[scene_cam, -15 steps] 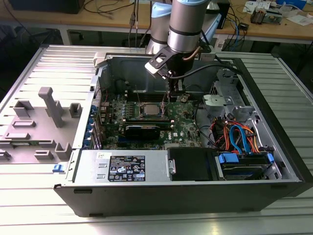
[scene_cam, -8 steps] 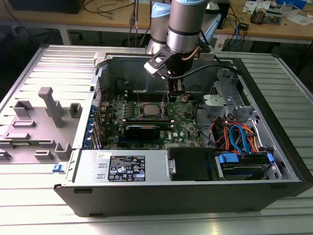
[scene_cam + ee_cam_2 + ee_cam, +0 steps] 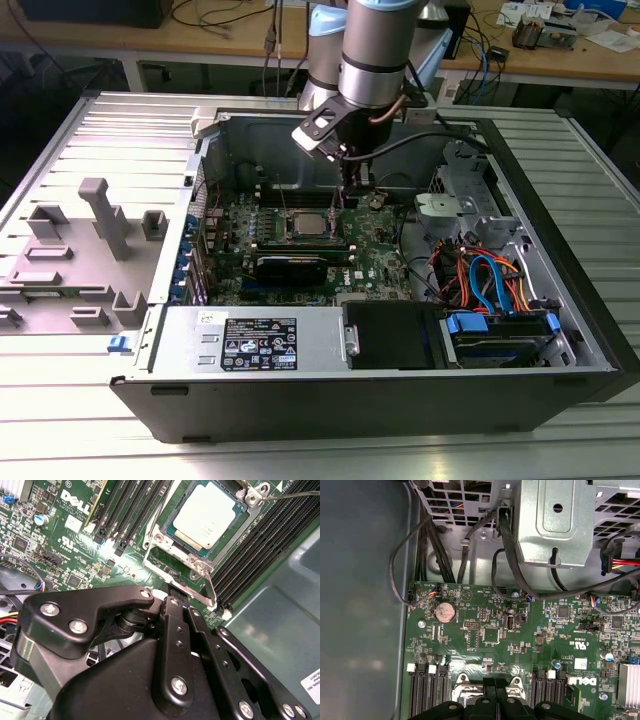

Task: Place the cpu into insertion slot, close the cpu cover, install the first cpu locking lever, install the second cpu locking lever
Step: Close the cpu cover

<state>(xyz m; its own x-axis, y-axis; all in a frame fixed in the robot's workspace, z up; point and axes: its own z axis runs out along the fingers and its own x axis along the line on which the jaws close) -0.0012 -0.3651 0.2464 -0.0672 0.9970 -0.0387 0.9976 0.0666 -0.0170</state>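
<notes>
**Entry: open computer case (image 3: 330,410), laid on its side on the ribbed metal counter (image 3: 60,440).** We record the following.

- Green motherboard (image 3: 385,265) on the case floor, toward the far wall.
- The cpu (image 3: 205,516), silver top upward, is seated flat in the insertion slot (image 3: 169,526) near the board's middle.
- The cpu cover (image 3: 170,555) stands open at the socket's side beside the fingers, leaving the chip uncovered.
- Two wire locking levers. The first lever (image 3: 211,587) runs off the socket corner just beside the fingers. The second lever (image 3: 295,493) reaches away from the opposite corner. We cannot tell whether either is hooked.
- Gripper (image 3: 345,205), hanging from the arm (image 3: 375,50), is low over the board, just to the exterior view's right of the slot. Its fingers (image 3: 489,700) are together, tips side by side with barely a seam. We cannot tell whether they touch the first lever.
- Black memory slots (image 3: 265,545) flank the socket on both sides.
- Coin battery (image 3: 444,612) sits on the board beyond the socket.
- Orange and blue cables (image 3: 490,280) are bundled at the exterior view's right.
- Grey moulded panel (image 3: 90,250) rests on the counter at the exterior view's left, apart from the case.
</notes>
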